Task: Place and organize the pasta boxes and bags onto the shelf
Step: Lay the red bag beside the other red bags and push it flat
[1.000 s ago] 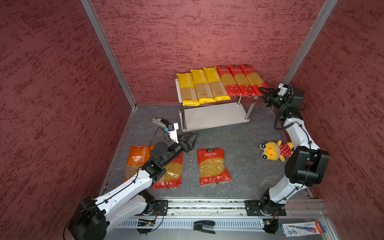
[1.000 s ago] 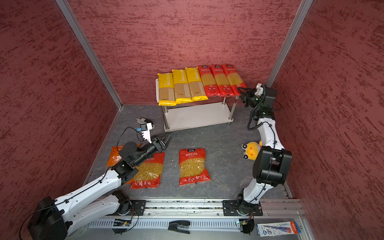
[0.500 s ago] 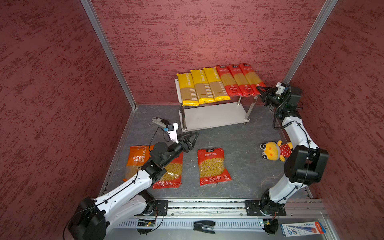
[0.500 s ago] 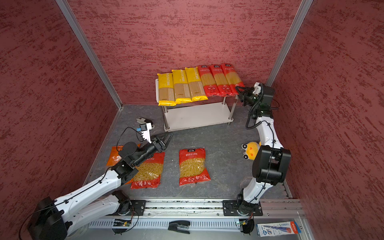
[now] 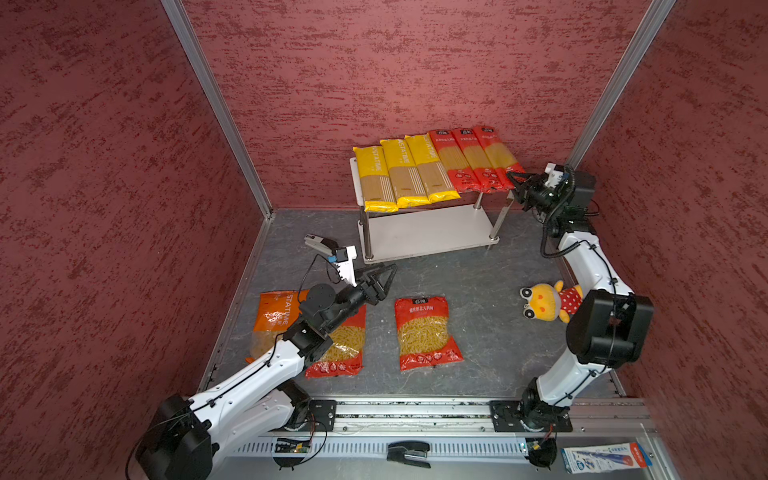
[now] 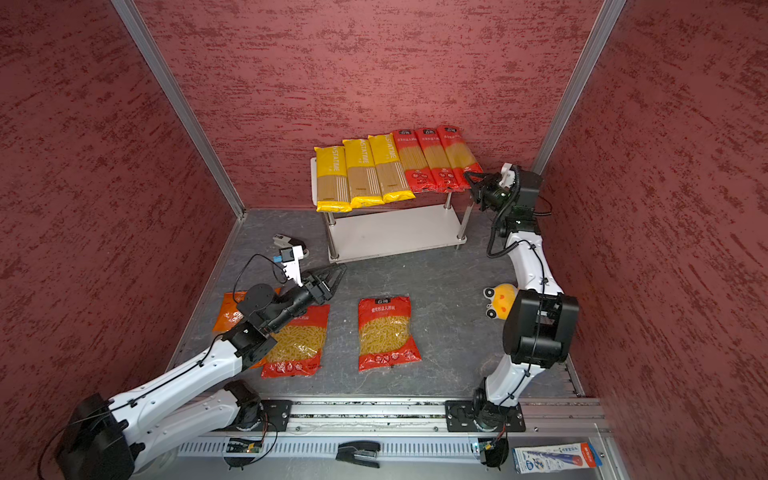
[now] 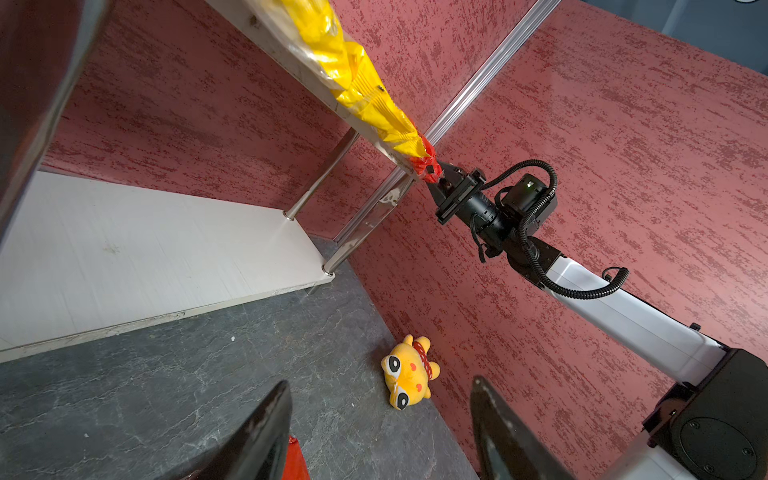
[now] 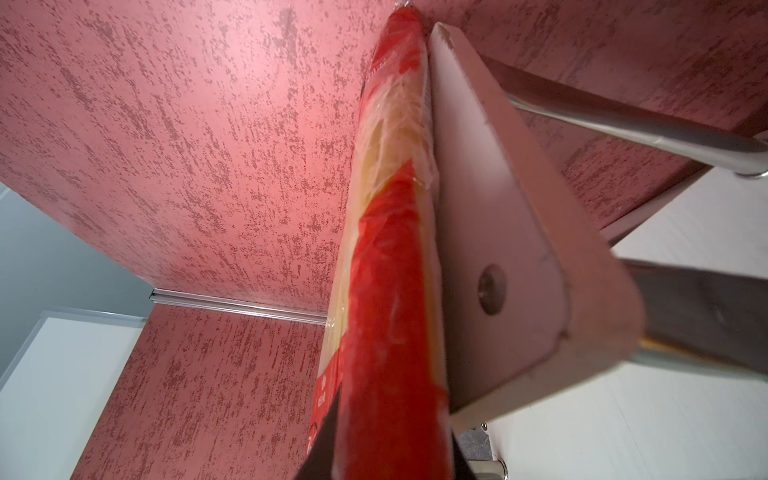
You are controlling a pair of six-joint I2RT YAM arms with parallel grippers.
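- Right claw (image 5: 515,183) is clamped on the near end of the outermost long red plastic spaghetti pack (image 5: 494,156) (six packs lie abreast), atop the white two-tier chrome-posted shelf (image 5: 428,232) at 12 o'clock.
- Left claw (image 5: 388,280) is wide and empty above the grey surface (image 5: 478,291).
- Two wide red short-pasta bags (image 5: 424,332) and an orange bag (image 5: 272,316) lie at 7 o'clock.

On the shelf (image 5: 428,235), the top board is covered across its width by six long packs (image 5: 415,176). The lower board lies bare, open from the near side between the chrome posts (image 5: 365,235). The right gripper (image 5: 514,183), clamped on the rightmost red pack (image 5: 496,156), blocks the shelf's right end. The floor between the shelf and the short-pasta bags (image 5: 424,332) is open; a plush toy (image 5: 544,301) lies at the right.
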